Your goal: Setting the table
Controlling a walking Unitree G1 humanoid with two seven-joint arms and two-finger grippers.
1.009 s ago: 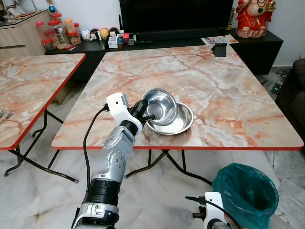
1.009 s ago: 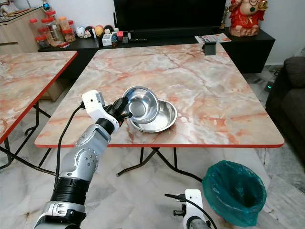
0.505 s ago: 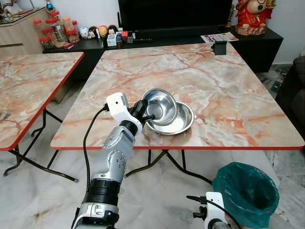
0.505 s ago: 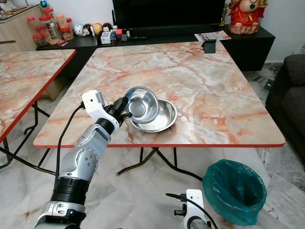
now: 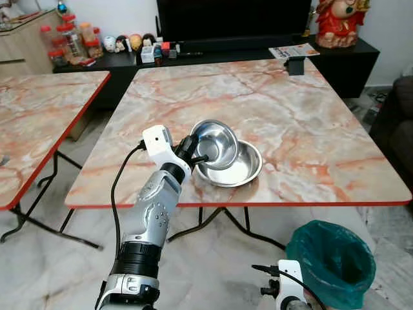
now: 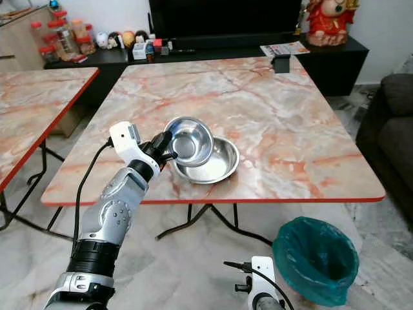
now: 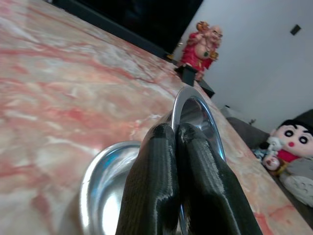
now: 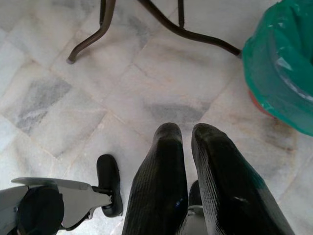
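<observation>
One of two round steel dishes sits near the front edge of the square marble-patterned tabletop (image 5: 310, 129), which is pink and cream with a red rim: a wider, shallow plate (image 5: 245, 166); the other is a deep bowl. The bowl is tilted, its open side facing right and up, held in the air above the plate; nothing can be seen in either. The left gripper (image 5: 193, 150) has its two black ribbed fingers (image 7: 151, 181) pressed together on the bowl's near left rim, one on each side of the thin metal wall. The right gripper (image 8: 188, 147) hangs low over the pale marble floor tiles (image 8: 58, 98), its fingers nearly together with a narrow gap, holding nothing. On the floor to the near right stands one bin lined with a green plastic bag (image 5: 330, 258). A second table of the same pattern (image 5: 39, 123) stands to the left. At the far right tabletop edge is a small black box (image 5: 295, 66), and behind it on the dark cabinet a red figurine (image 5: 334, 22) and several jars (image 5: 64, 42) at the far left.
</observation>
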